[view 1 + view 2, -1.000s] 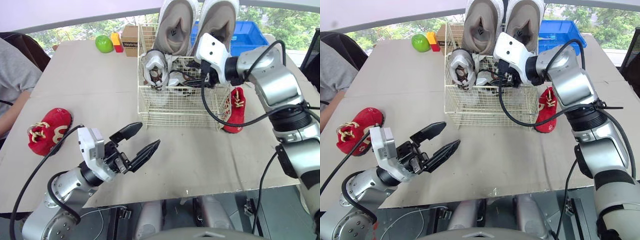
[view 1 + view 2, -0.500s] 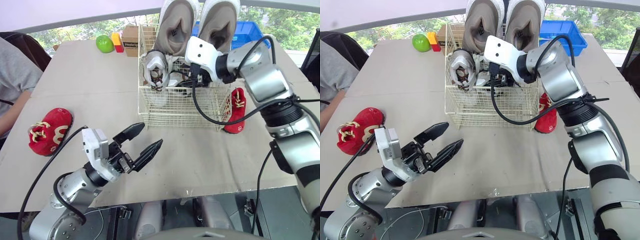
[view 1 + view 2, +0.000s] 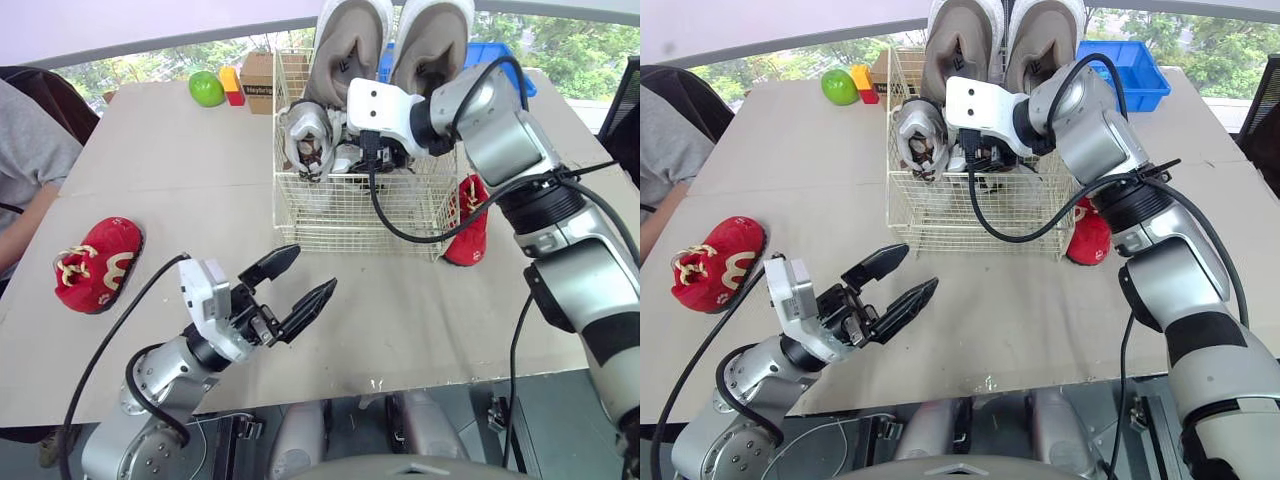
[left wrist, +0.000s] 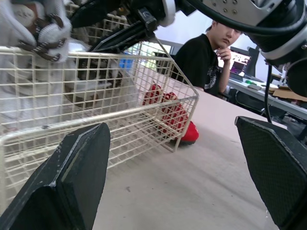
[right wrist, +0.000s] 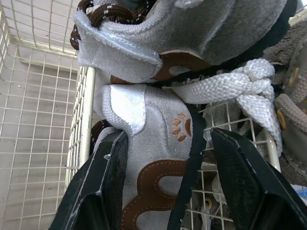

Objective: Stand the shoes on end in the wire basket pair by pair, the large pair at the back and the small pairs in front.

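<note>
R claw (image 5: 168,136) is down in the wire basket (image 3: 350,215), fingers (image 5: 98,187) apart, 1 each side of a small grey shoe (image 5: 153,148) w/ brown trim; can't tell if they press it. 2nd small grey shoe (image 3: 305,135) stands just beside it, near the front. 2 large grey shoes (image 3: 350,50) stand on end at the back. 1 red shoe (image 3: 470,220) stands outside, just beside the basket's right side. 2nd red shoe (image 3: 98,262) lies well apart, at left on the counter (image 3: 180,170). L claw (image 3: 313,268) hovers over the counter in front of the basket, fingers wide apart.
</note>
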Robot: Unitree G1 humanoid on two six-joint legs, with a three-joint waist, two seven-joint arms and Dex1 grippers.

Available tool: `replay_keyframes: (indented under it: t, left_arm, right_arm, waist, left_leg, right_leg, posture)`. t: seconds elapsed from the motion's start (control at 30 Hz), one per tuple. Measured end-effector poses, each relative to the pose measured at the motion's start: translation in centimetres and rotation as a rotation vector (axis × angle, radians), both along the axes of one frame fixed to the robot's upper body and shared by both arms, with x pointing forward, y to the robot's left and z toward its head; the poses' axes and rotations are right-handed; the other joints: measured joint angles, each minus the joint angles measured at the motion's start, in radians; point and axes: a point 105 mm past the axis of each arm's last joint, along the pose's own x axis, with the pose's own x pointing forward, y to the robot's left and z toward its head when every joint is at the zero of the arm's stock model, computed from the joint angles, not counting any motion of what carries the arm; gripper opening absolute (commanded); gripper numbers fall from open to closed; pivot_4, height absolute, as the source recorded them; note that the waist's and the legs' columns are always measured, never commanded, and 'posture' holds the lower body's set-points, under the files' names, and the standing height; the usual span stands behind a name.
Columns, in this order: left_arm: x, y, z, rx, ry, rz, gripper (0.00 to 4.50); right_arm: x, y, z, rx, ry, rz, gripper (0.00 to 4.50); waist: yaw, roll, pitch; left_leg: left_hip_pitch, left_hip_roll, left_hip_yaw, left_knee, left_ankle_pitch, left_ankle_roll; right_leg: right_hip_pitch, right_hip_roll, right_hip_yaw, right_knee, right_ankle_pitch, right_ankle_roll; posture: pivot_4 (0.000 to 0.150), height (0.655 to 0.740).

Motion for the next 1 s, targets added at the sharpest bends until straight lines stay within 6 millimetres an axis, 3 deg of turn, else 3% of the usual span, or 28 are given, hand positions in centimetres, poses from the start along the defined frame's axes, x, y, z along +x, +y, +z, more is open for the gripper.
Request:
replay_keyframes:
  t: [0.07, 0.13, 0.2, 0.47, 0.77, 1.0]
  left_arm:
    - [0.0, 0.0, -0.2, -0.004, 0.003, 0.007, 4.5]
    - [0.0, 0.0, -0.2, -0.008, -0.001, 0.011, 4.5]
    - [0.0, 0.0, -0.3, -0.012, -0.003, 0.013, 4.5]
    - [-0.1, -0.2, -0.4, -0.02, 0.0, 0.006, 4.5]
    - [0.3, -0.1, -0.3, -0.012, -0.005, 0.002, 4.5]
    - [0.7, 0.4, 0.0, 0.011, -0.019, -0.009, 4.5]
  right_arm:
    - [0.1, 0.0, -0.4, -0.017, 0.005, 0.001, 1.8]
    - [0.2, -0.1, -0.9, -0.025, 0.015, 0.0, 0.77]
    - [0.2, -0.3, -0.9, -0.024, 0.006, -0.009, 0.02]
    - [-0.8, -1.4, -1.0, 0.11, -0.008, -0.056, 0.02]
    - [-1.9, -3.4, -0.6, 0.35, -0.044, -0.237, 0.02]
    - [-1.6, -4.6, -0.2, 0.688, -0.023, -0.405, 0.02]
  waist:
    - [0.001, 0.0, 0.0]
    - [0.003, 0.0, 0.0]
    - [0.005, 0.0, 0.0]
    - [0.013, 0.0, 0.0]
    - [0.012, 0.0, 0.0]
    - [0.013, 0.0, 0.0]
  left_leg:
    - [0.0, 0.0, 0.0, 0.0, 0.0, 0.0]
    - [0.0, 0.0, 0.0, 0.0, 0.0, 0.0]
    - [-0.001, 0.0, -0.001, 0.0, 0.0, 0.0]
    - [-0.003, -0.002, -0.002, 0.0, 0.0, 0.0]
    - [-0.003, -0.002, -0.003, -0.001, 0.0, 0.0]
    - [-0.003, -0.002, -0.002, 0.0, 0.0, 0.0]
  right_leg:
    - [0.0, 0.0, 0.0, 0.0, 0.0, 0.0]
    - [0.0, -0.001, 0.0, 0.0, 0.0, 0.0]
    - [0.0, -0.001, -0.001, 0.0, 0.0, 0.0]
    - [0.0, -0.003, -0.002, -0.001, 0.0, 0.0]
    - [0.0, -0.002, -0.002, -0.001, 0.0, 0.0]
    - [0.0, -0.001, -0.002, -0.001, 0.0, 0.0]
  posture:
    - [0.15, 0.74]
    - [0.15, 0.74]
    - [0.15, 0.74]
    - [0.15, 0.74]
    - [0.15, 0.74]
    - [0.15, 0.74]
